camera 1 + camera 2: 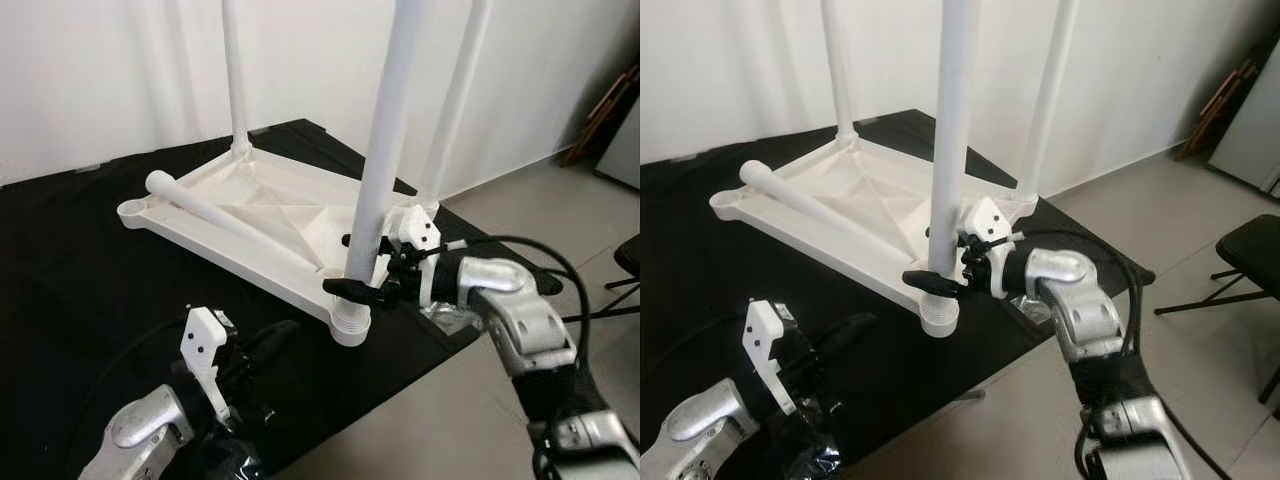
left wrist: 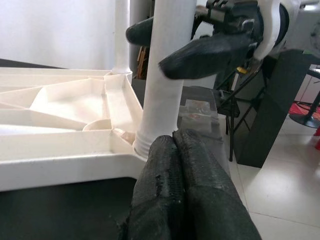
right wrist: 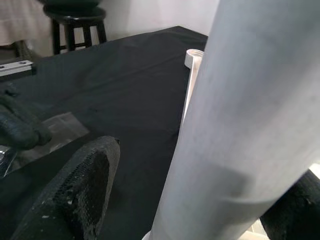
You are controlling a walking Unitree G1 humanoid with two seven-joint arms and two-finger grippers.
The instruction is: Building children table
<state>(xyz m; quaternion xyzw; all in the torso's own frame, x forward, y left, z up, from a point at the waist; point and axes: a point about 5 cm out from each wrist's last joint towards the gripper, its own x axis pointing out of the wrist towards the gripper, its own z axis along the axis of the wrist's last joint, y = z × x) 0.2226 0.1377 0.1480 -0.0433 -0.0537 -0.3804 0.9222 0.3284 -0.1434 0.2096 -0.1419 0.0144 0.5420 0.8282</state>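
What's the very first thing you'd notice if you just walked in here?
A white table top lying upside down on a black cloth, with three legs standing up from its corners. The right tool has its open fingers around the nearest leg low down. A fourth leg lies loose across the top.

Around the near corner you have little room: the right gripper point(image 1: 355, 268) has its fingers on both sides of the front leg point(image 1: 385, 150), just above the socket of the upturned tabletop point(image 1: 290, 215). The left gripper point(image 2: 186, 150), fingers pressed together, sits low just beside this corner. A loose leg point(image 1: 225, 222) lies across the tabletop and blocks a low pass there. Two more upright legs stand at the far corners. The black bench point(image 1: 70, 270) on your left side is open.
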